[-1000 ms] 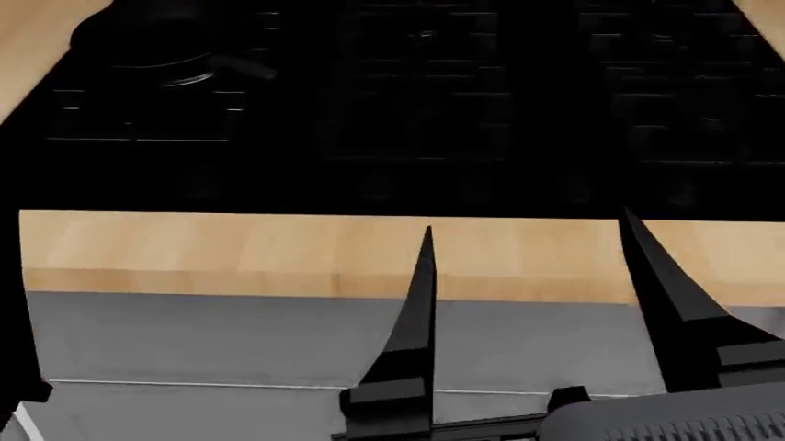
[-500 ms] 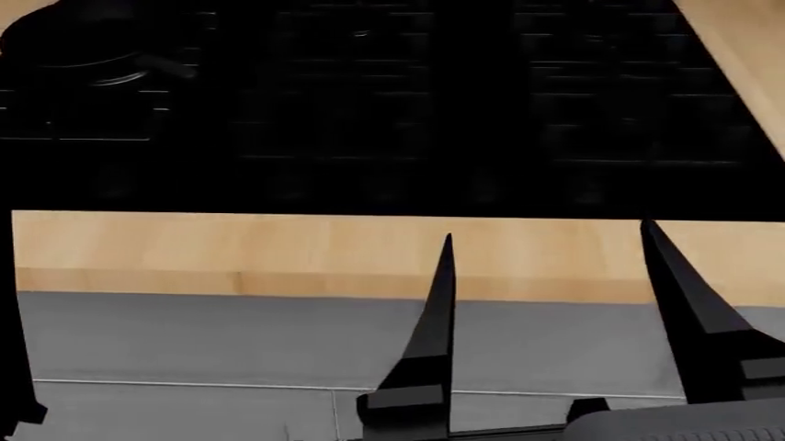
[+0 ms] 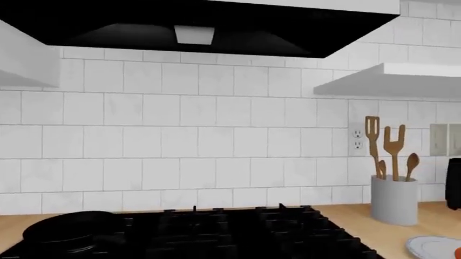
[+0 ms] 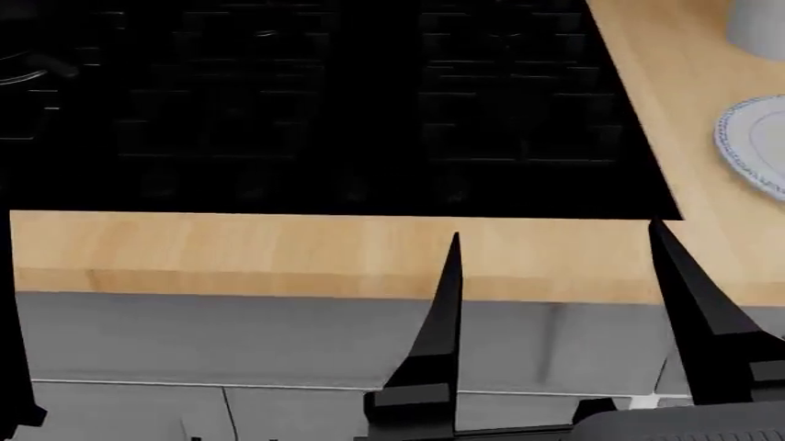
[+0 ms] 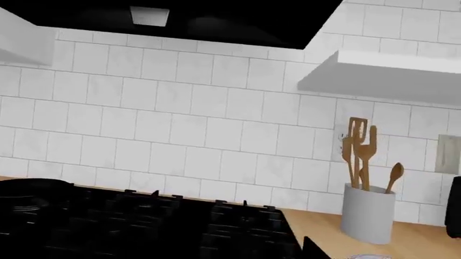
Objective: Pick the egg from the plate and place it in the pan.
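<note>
The white plate (image 4: 751, 147) with a blue patterned rim lies on the wooden counter right of the stove, cut by the head view's right edge. In the left wrist view the plate (image 3: 431, 247) shows low down, with an orange sliver of the egg (image 3: 458, 252) at the frame's edge. The black pan (image 3: 66, 230) sits on the stove's far left burner, also in the right wrist view (image 5: 29, 195). My right gripper (image 4: 558, 271) hangs open before the counter's front edge, holding nothing. Only a dark strip of my left gripper (image 4: 10, 367) shows.
A grey utensil cylinder (image 3: 393, 199) with wooden tools stands behind the plate by the tiled wall. The black stovetop (image 4: 319, 110) fills the middle, with raised grates. The wooden counter's front strip (image 4: 245, 253) runs below it, with grey cabinet fronts (image 4: 245, 340) underneath.
The head view has swung right: the stove slid left, the pan is now partly cut off at the top left corner, and the plate and cylinder came in at the right. The right gripper stays open.
</note>
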Robot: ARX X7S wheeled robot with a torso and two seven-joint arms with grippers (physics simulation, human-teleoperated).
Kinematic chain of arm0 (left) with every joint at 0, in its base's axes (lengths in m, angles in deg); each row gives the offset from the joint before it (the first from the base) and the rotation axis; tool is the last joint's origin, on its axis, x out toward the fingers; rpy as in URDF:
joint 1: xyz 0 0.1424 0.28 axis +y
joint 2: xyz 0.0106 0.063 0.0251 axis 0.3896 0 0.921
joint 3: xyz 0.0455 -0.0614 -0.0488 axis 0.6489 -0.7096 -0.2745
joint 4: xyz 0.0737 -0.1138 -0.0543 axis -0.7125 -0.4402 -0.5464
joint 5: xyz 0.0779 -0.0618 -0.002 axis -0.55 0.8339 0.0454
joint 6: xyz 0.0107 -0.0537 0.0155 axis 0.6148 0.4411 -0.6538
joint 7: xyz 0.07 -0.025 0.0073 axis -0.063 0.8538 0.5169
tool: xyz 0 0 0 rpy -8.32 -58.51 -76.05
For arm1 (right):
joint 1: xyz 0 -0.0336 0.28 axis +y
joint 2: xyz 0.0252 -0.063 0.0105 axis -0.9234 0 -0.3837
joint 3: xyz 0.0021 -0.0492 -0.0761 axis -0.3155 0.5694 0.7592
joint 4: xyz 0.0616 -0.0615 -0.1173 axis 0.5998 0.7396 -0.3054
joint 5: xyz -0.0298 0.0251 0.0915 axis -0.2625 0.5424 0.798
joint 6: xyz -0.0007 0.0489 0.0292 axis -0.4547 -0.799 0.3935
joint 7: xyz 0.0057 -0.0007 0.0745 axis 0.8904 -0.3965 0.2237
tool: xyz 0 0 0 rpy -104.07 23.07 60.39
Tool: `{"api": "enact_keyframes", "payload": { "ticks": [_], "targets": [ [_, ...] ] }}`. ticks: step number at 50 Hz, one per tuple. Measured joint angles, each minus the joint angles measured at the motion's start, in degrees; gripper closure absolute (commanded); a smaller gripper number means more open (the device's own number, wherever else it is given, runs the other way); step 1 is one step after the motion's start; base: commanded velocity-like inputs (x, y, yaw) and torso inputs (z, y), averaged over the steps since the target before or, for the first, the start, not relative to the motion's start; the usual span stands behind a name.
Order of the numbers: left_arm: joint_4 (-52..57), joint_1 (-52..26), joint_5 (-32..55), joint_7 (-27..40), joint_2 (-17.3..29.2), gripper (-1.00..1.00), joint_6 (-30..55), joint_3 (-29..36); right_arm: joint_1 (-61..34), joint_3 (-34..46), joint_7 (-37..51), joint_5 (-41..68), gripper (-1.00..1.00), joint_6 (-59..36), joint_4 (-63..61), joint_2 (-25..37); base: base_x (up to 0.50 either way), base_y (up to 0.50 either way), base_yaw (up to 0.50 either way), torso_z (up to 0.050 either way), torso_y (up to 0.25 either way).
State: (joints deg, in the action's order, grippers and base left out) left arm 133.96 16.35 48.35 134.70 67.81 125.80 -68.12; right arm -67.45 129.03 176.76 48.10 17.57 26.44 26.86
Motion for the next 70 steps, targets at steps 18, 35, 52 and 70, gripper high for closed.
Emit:
{"api": "enact_keyframes", "payload": {
  "ticks": [18, 35, 52, 70],
  "targets": [
    [0.0, 0.2, 0.1, 0.0, -0.3, -1.00, 0.3, -0.3, -0.8, 0.8, 0.2, 0.3, -1.00, 0.4, 0.1, 0.1, 0.00, -0.50, 0.00, 0.000, 0.000],
    [0.0, 0.5, 0.6, 0.0, -1.1, -1.00, 1.1, -1.1, -1.2, 1.5, 0.4, 0.1, -1.00, 0.5, 0.1, 0.1, 0.00, -0.45, 0.00, 0.000, 0.000],
    [0.0, 0.5, 0.9, 0.0, -1.3, -1.00, 1.2, -1.5, -1.7, 2.2, 0.6, 0.1, -1.00, 0.5, 0.2, 0.0, 0.01, -0.25, 0.00, 0.000, 0.000],
    [0.0, 0.6, 1.1, 0.0, -1.2, -1.00, 1.1, -1.8, -2.4, 3.0, 1.0, -0.2, -1.00, 0.1, 0.0, -0.4, 0.37, -0.03, 0.00, 0.000, 0.000]
  ]
}}
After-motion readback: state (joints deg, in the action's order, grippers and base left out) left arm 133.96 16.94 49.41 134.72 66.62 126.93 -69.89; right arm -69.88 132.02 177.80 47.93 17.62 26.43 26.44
